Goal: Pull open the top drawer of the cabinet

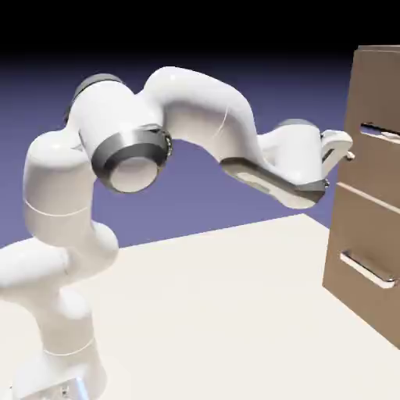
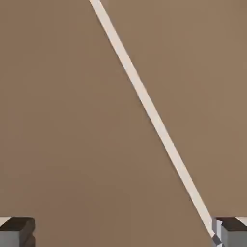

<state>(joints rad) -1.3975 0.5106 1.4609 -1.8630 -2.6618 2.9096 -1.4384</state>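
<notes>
Your gripper's fingers (image 2: pixel 123 232) stand wide, with nothing between them, near the cabinet (image 1: pixel 367 176) at the exterior view's right. You've apparently reached only the approach; gripping and pulling remain. The top drawer (image 1: pixel 375 168) sits above the pale seam, flat, brown and seemingly shut, its slim silver handle (image 1: pixel 380 133) horizontal.

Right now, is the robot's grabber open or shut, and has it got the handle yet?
Gripper: open, fingertips wide apart, holding nothing; no handle between them.
</notes>
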